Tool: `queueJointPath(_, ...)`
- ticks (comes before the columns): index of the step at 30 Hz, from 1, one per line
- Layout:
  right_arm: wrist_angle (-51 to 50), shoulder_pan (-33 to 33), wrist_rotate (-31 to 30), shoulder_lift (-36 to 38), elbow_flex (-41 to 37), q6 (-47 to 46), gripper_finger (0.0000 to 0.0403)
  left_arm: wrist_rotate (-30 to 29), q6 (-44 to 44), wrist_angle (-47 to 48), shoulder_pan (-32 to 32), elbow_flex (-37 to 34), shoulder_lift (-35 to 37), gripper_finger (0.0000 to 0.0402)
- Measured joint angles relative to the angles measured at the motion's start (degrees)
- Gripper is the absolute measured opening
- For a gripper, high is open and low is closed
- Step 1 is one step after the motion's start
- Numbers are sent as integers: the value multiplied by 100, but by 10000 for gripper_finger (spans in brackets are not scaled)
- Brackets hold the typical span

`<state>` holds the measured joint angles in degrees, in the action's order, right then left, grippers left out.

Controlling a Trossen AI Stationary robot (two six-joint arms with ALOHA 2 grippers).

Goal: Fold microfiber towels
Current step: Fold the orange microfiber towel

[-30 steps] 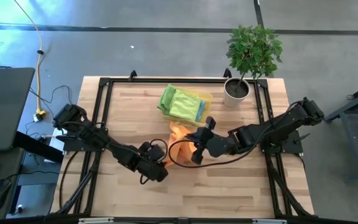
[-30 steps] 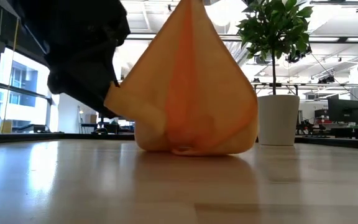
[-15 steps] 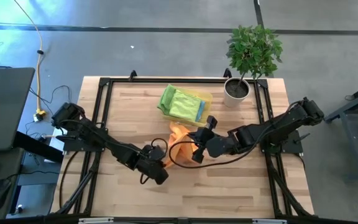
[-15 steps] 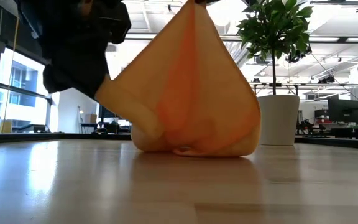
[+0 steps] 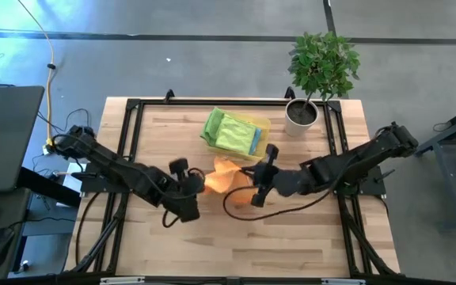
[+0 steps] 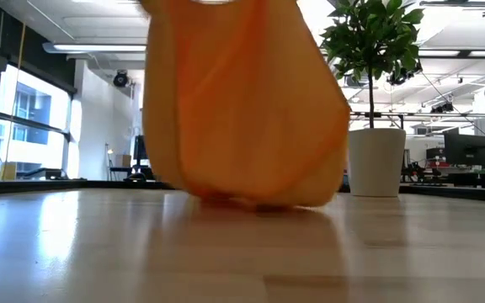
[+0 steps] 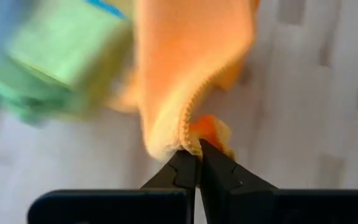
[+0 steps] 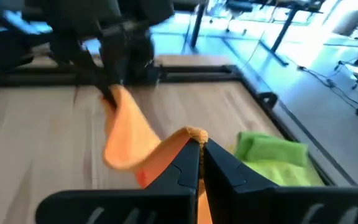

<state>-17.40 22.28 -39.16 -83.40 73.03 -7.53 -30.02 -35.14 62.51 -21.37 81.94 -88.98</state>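
High view: a soft orange microfiber towel [image 5: 222, 179] hangs stretched between both arms over the middle of the wooden worktop [image 5: 291, 237]. The left tool [image 5: 198, 184] is pinched tight on one hemmed corner, and the right tool [image 5: 252, 188] is clamped on another. Holding two corners apart likely spreads the cloth flat for a fold. In the low view its bottom edge [image 6: 251, 200] brushes the worktop. Further back, a stack of light green towels [image 5: 232, 133] with a teal blue one sits in a shallow yellow plastic tray [image 5: 261, 124], beside a white potted plant [image 5: 301, 115].

no readable text, labels, brands or numbers anywhere
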Motion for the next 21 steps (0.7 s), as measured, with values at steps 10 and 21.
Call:
queueJointPath(10,275,142,-1648,840,4,311,0,-1841,1919,1048,0,1718,1,0)
queueJointPath(21,378,177,874,1362,4,516,0,-210,3703,910,-13,2442,-3,0)
